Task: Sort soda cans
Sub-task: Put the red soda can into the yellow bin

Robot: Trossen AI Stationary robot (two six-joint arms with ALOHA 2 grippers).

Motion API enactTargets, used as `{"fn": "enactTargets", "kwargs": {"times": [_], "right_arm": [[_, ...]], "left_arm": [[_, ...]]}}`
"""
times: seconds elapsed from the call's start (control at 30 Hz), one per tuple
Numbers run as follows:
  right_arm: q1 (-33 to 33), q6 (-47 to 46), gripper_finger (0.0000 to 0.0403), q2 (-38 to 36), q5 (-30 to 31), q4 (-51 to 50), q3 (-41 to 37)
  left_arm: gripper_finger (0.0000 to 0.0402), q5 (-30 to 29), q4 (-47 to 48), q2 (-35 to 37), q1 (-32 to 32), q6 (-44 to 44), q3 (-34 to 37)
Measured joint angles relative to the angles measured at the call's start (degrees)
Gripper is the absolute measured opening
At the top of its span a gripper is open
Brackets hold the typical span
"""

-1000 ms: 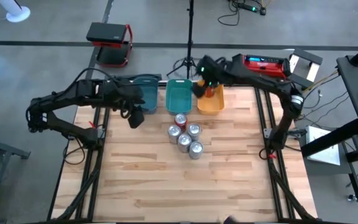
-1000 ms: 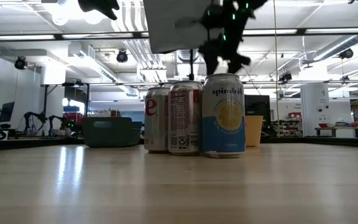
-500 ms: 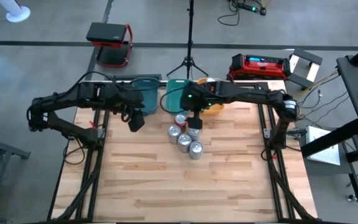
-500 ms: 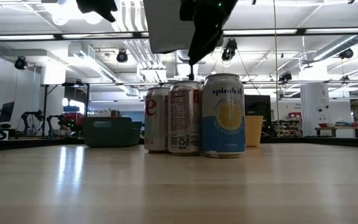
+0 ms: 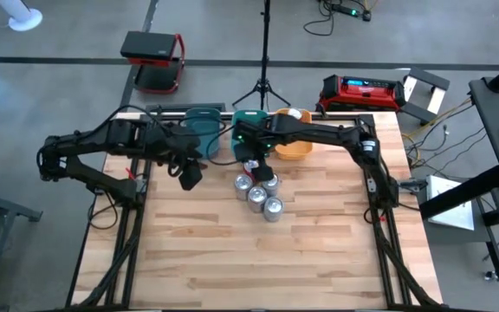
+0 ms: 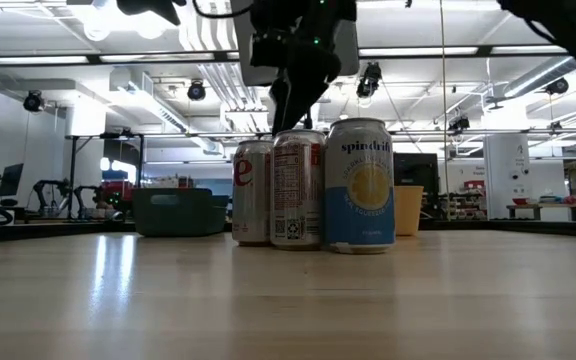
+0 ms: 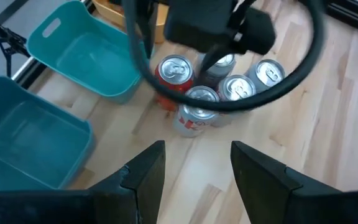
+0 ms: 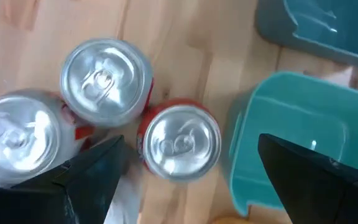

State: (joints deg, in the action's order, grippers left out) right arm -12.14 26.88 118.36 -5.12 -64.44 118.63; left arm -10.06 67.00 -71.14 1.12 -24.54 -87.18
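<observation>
On the wooden counter [image 5: 232,251], the soda cans [image 5: 258,191] are standing upright in a tight cluster just short of the bins, near the counter's middle and toward its 12 o'clock edge. Five tops are showing from above; a sixth cannot be made out. In the low view three are lining up side by side: a silver can with red lettering [image 6: 251,190], a can with a printed label [image 6: 298,188], and a pale blue and yellow can [image 6: 360,186].

The right pincer [image 5: 251,163] is hanging over the cluster's 12 o'clock end, its two fingers spread wide apart and holding nothing. In its wrist view one red-sided can [image 8: 179,140] is sitting between the dark fingers [image 8: 79,186], with another can [image 8: 106,81] touching it and a third [image 8: 17,140] beside that.

The left pincer [image 5: 189,173] is hovering at about 9 o'clock from the cans, well apart from them, fingers [image 7: 145,180] parted and empty.

Along the 12 o'clock edge, a dark teal bin [image 5: 199,121] is sitting at 11 o'clock from the cans, a lighter teal bin [image 5: 248,117] is sitting straight behind them, and an orange bin [image 5: 297,149] is sitting at 1 o'clock, partly under the right arm.
</observation>
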Motion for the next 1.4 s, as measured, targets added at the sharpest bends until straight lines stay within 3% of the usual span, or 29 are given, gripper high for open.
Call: {"fn": "enactTargets", "kwargs": {"times": [1.4], "right_arm": [[0.70,-2.27,0.0363,7.24,0.37,-1.73,-1.26]], "left_arm": [[0.0167,-1.60,-0.10,-0.17,-0.71,1.54,0.00]]}}
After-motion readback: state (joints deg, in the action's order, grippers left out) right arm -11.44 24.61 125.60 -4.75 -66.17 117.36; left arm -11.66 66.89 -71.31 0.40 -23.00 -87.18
